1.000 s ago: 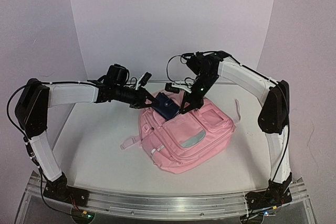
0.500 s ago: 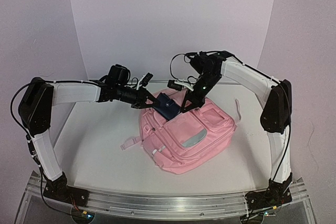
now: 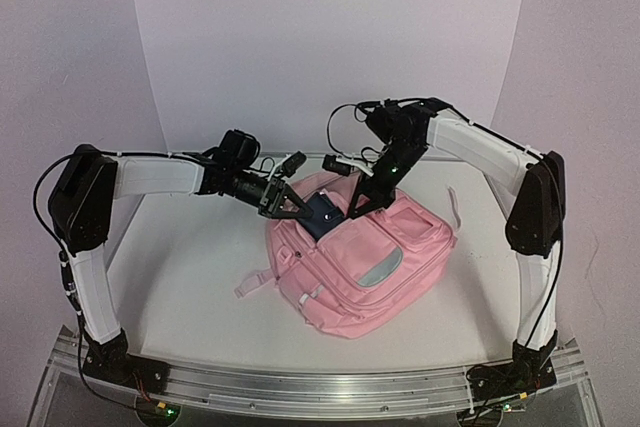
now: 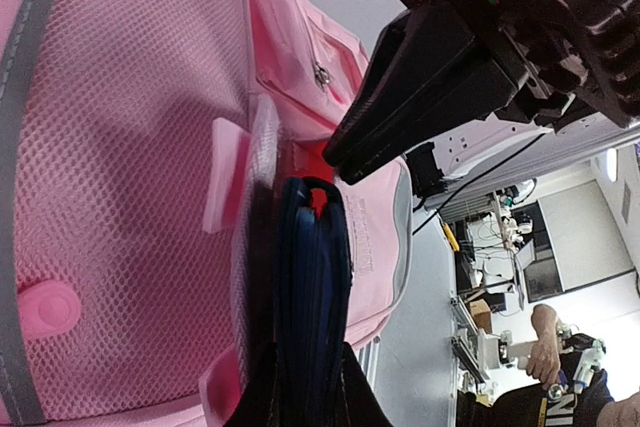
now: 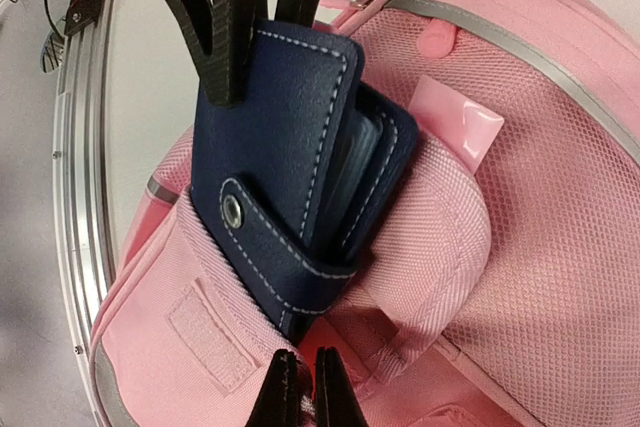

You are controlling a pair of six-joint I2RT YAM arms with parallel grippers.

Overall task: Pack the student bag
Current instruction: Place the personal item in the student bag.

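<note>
Top external view shows the student bag (image 3: 370,267) lying on the white table (image 3: 170,267) between the two arms, its front pockets facing up. Over its far-left corner the left gripper (image 3: 292,207) holds a navy wallet (image 3: 322,215), and the right gripper (image 3: 355,209) meets the bag just beside it. Left wrist view has the wallet edge-on, clamped between the left fingers (image 4: 260,395), its far end at a pocket mouth where the right gripper's tip rests. Right wrist view shows the wallet standing partly inside that open pocket. The right fingers (image 5: 272,392) are pressed together at the pocket's rim; whether fabric is caught between them cannot be told.
</note>
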